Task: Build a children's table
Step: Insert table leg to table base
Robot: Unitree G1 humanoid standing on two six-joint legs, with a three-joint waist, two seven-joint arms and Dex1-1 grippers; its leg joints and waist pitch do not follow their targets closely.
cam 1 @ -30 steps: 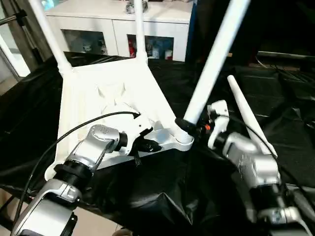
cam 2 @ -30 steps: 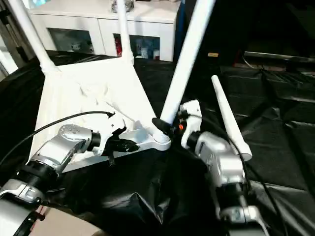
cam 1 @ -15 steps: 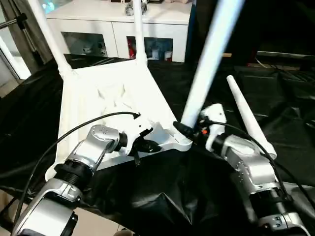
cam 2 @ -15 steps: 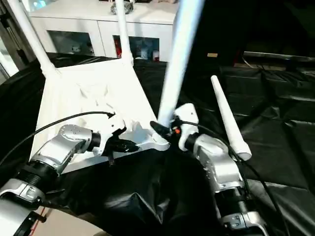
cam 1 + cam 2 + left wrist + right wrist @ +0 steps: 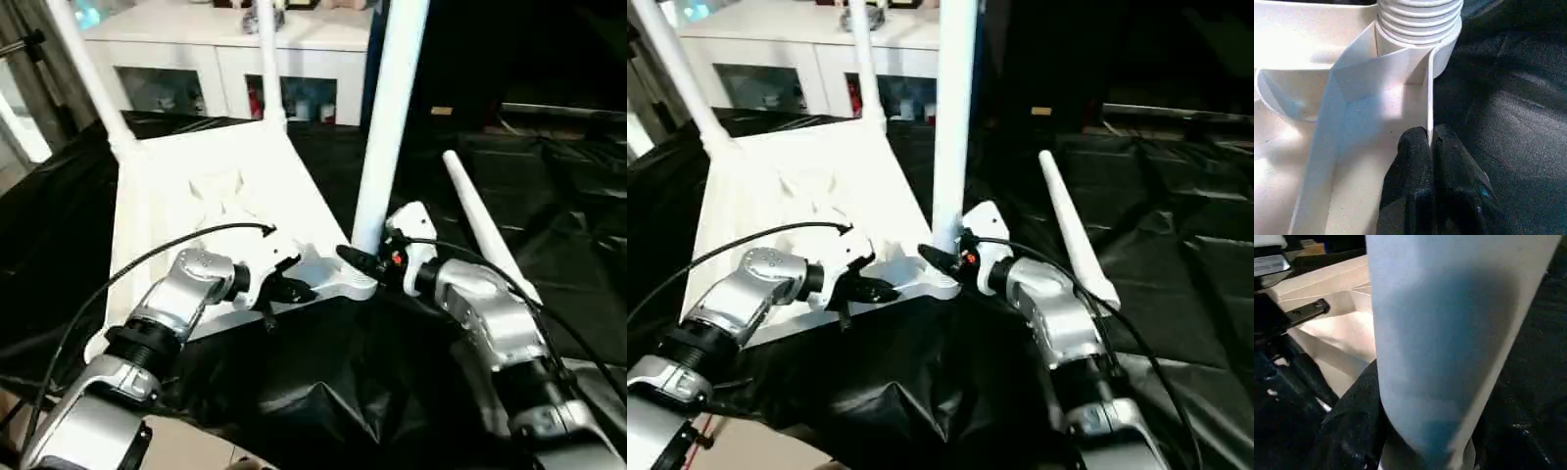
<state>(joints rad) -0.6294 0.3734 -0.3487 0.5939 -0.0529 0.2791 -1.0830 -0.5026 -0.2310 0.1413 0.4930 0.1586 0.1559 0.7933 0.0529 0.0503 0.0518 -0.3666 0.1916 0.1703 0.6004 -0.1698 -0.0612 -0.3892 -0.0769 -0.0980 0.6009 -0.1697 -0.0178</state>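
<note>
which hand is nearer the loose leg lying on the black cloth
Right. The right hand grips the leg standing in the near corner socket, just beside the loose leg. The left hand pinches the tabletop's near edge, farther away.

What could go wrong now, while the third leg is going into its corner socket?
1. The right claw grips the leg low at its base, so its long top could tip and bind the thread.
2. The left claw pinches only a thin rib of the table top; it may slip.
</note>
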